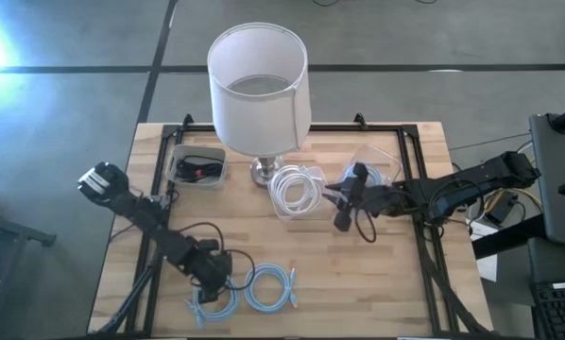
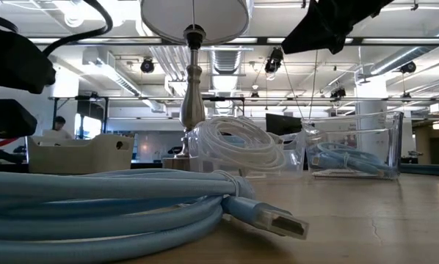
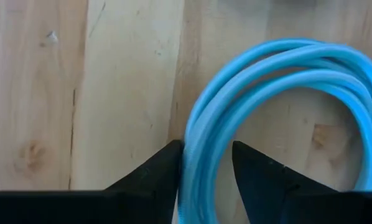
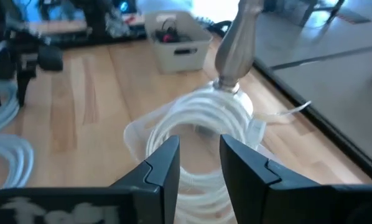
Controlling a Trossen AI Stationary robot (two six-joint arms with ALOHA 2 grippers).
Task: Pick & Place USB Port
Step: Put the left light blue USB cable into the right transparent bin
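Two coiled light-blue USB cables (image 1: 268, 288) lie near the table's near edge; one's plug (image 2: 278, 218) rests flat on the wood. My left gripper (image 1: 212, 274) is down on the left coil (image 3: 285, 68), closing on its strands. A white coiled cable (image 1: 297, 189) in a clear box lies by the lamp's foot. My right gripper (image 1: 334, 198) hovers just right of it, fingers (image 4: 164, 165) slightly apart and empty, pointing at the coil (image 4: 192, 124). My left gripper is closing on the bundled strands of the blue coil's rim (image 3: 201, 155) between its two fingers, which lie across the strands. It comes from above, pointing down. The coil lies flat on the table.
A tall lamp with a white shade (image 1: 259, 85) stands at the far middle. A white bin (image 1: 199, 167) with dark items sits left of it. A clear box (image 1: 377, 165) holding a blue cable (image 2: 352, 158) stands to its right. Bare wood lies between the arms.
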